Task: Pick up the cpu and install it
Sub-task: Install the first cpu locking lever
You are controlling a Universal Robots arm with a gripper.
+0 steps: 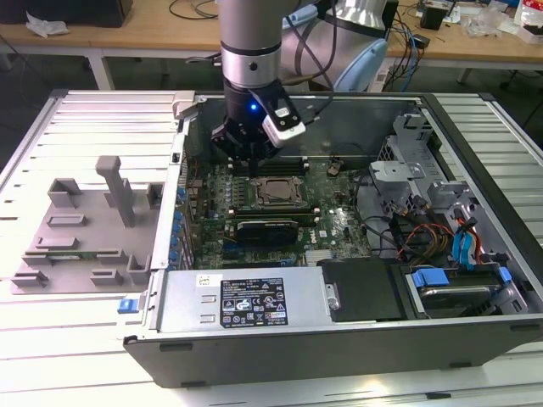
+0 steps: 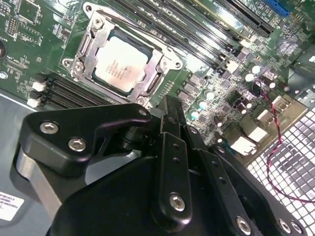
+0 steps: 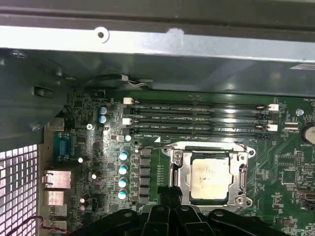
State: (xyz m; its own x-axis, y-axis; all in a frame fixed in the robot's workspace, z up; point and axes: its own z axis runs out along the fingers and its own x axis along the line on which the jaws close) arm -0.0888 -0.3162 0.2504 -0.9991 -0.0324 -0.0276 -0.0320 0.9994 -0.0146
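Silver-topped, one cpu [image 3: 209, 179] sits in one socket [image 3: 178, 169] — one gripper [image 3: 170, 194] near, jaws apparently clenched, empty.

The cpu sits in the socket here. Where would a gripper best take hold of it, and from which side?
Probably from straight above, pinching two opposite edges of the cpu: it lies flat, silver top up, inside the metal socket frame, which blocks any sideways approach and leaves little edge free.
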